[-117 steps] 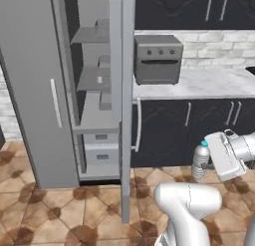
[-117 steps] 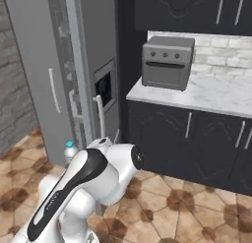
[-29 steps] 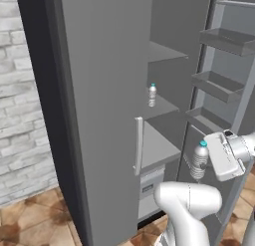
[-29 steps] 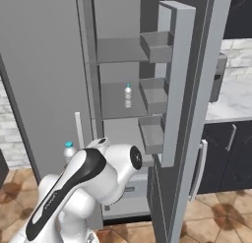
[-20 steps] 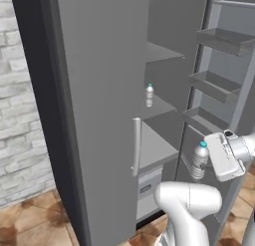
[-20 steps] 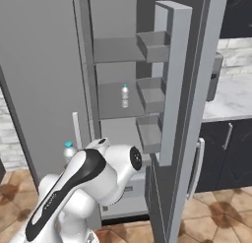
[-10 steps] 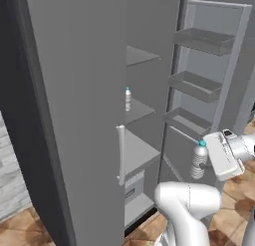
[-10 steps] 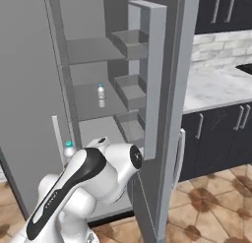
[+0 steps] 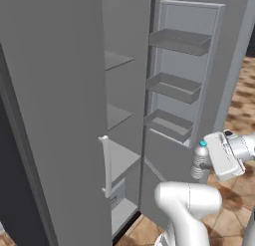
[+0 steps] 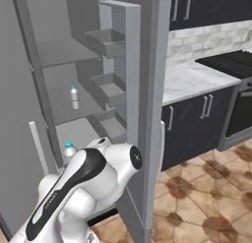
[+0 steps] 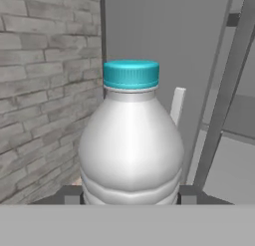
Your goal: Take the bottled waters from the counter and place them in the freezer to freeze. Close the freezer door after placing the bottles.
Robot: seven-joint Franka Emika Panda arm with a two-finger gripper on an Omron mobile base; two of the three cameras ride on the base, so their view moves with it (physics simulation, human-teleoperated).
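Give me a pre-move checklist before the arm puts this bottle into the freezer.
1. Bottle in grasp: ok. The held bottle sits upright in the pincer, teal cap on top.
2. Freezer door open: ok, swung wide.
3. First bottle already stored: ok, standing on a freezer shelf.
4. Free room on that shelf: ok, bare space beside the stored bottle.
5. Path clear of the door bins: cannot tell.
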